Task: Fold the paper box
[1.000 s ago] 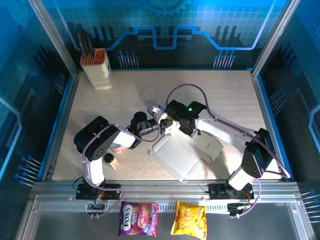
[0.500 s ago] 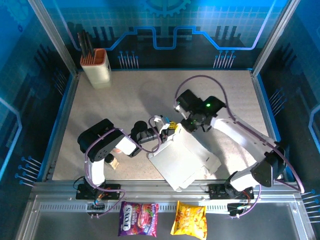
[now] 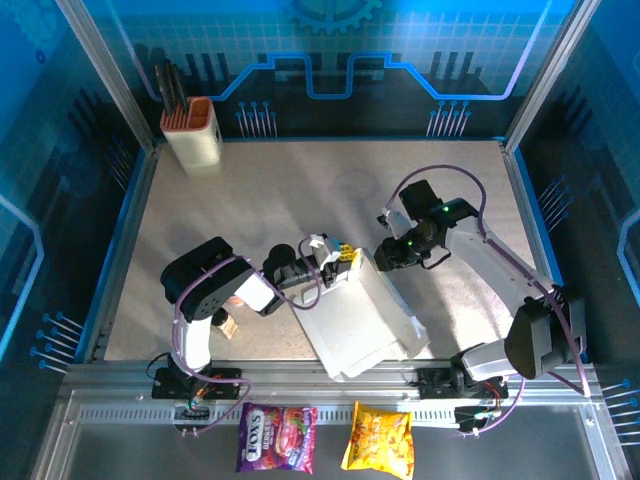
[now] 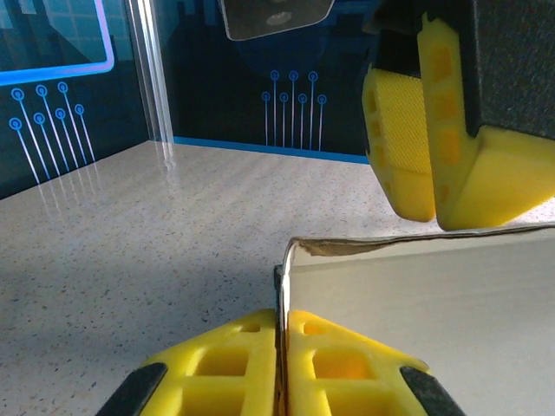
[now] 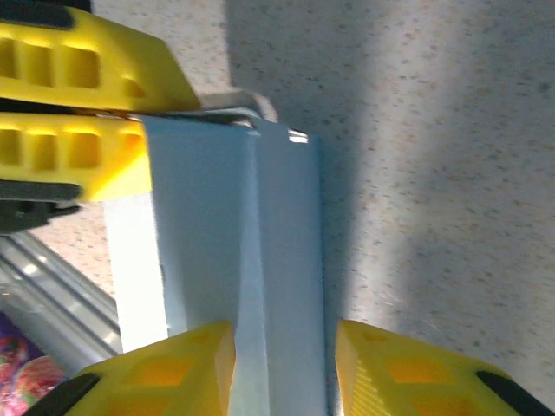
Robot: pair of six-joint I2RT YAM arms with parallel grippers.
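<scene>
Paper box (image 3: 362,322): white cardboard, part-formed. It lies skewed on the table (image 3: 250,200), toward 5 o'clock from the table's centre and close to the near edge.
Left gripper (image 3: 337,263): pressed together on the box's thin upright edge at its 11 o'clock corner. The left wrist view shows the card pinched between both pads.
Right gripper (image 3: 386,258): fingers (image 5: 156,377) spread apart, hovering over the box's 12 o'clock edge, just beside the left gripper. A creased panel lies below the gap. Contact with the card: cannot tell.
Step in hand: judged to be raising and creasing the far wall while the corner is anchored.
Method: use the left pinch as a fixed pivot. Bring the right fingers down astride the crease, square to it. Close only once the panel sits between them, then fold slowly along the existing score.
Risk: thin card may buckle off-crease, or tear at the pinched corner if the arms pull apart.
Handling: light and springy; flaps will likely reopen unless tucked.
Surroundings: cream holder (image 3: 193,135) at 11 o'clock, well apart. Two snack bags (image 3: 277,437) beyond the table's near edge at 6 o'clock.
</scene>
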